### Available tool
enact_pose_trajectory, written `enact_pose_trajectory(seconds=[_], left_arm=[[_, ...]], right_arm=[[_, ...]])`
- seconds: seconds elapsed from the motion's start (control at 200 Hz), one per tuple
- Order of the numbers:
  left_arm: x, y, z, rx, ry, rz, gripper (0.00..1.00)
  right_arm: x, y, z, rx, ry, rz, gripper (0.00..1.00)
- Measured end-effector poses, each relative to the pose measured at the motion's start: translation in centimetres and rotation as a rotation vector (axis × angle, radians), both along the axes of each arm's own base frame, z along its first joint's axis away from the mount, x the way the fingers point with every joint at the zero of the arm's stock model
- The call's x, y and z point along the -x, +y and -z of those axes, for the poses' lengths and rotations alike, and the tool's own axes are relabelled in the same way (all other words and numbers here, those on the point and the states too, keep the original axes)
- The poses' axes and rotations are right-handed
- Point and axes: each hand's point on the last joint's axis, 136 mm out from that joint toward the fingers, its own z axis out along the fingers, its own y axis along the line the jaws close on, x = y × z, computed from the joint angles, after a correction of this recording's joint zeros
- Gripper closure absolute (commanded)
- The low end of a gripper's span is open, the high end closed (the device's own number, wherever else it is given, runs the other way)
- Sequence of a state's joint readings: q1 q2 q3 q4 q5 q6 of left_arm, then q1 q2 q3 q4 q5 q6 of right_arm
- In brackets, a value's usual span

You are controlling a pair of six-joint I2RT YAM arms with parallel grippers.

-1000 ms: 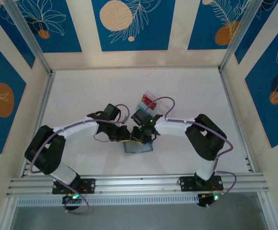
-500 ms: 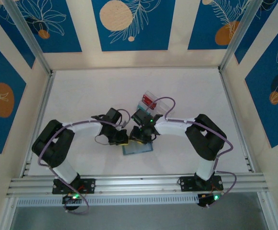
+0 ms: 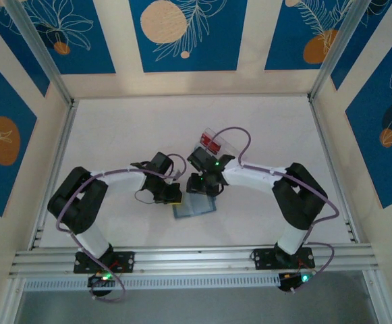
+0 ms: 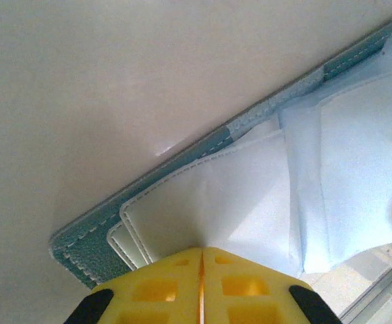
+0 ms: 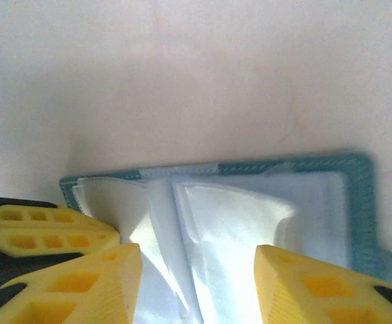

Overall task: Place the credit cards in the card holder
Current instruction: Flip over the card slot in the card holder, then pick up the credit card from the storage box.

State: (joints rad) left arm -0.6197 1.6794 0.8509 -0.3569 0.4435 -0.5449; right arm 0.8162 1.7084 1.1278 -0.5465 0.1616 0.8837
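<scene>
Top external: the card holder (image 3: 194,208) lies open on the table (image 3: 115,135), between the left gripper (image 3: 173,196) and the right gripper (image 3: 206,189). Left wrist: jaws pressed together at the holder's pale inner pocket (image 4: 216,202). Right wrist: 2 yellow fingers (image 5: 74,283) stand apart over the open holder.

I count one card holder (image 3: 194,208) on the tabletop (image 3: 115,135). At one corner of it I make out two stacked pale pocket layers (image 4: 125,233) (there may be more, since the edges blur together). There is one clear tray (image 3: 224,138), with one red item (image 3: 211,143) in it. I have two arms and so two end effectors, my left end effector (image 3: 172,196) and my right end effector (image 3: 204,189), each with two yellow fingers (image 5: 303,283). How many credit cards sit inside the pockets I cannot tell.
</scene>
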Motion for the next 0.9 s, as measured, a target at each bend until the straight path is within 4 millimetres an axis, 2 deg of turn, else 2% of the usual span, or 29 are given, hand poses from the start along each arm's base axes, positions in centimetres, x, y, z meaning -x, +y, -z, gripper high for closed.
enact_pose_trajectory(seconds=[0.165, 0.245, 0.315, 0.41, 0.575, 0.69, 0.9], left_arm=[[0.0, 0.2, 0.0, -0.014, -0.012, 0.019, 0.91], [0.0, 0.2, 0.0, -0.017, -0.015, 0.024, 0.91], [0.0, 0.2, 0.0, -0.017, -0.015, 0.024, 0.91], [0.0, 0.2, 0.0, -0.017, -0.015, 0.024, 0.91], [-0.1, 0.2, 0.0, -0.017, -0.015, 0.024, 0.91], [0.0, 0.2, 0.0, -0.016, -0.015, 0.024, 0.91], [-0.1, 0.2, 0.0, -0.016, -0.015, 0.024, 0.92]], right_arm=[[-2.7, -2.6, -4.8, 0.108, -0.177, -0.050, 0.31], [-4.1, -4.5, -6.1, 0.204, -0.242, -0.067, 0.26], [-5.0, -6.1, -6.5, 0.304, -0.278, -0.085, 0.22], [-6.0, -8.3, -6.0, 0.455, -0.298, -0.109, 0.19], [-6.9, -10.9, -3.7, 0.669, -0.277, -0.174, 0.14], [-7.3, -11.6, -2.6, 0.759, -0.264, -0.217, 0.11], [-8.3, -11.8, -1.6, 0.839, -0.267, -0.256, 0.11]])
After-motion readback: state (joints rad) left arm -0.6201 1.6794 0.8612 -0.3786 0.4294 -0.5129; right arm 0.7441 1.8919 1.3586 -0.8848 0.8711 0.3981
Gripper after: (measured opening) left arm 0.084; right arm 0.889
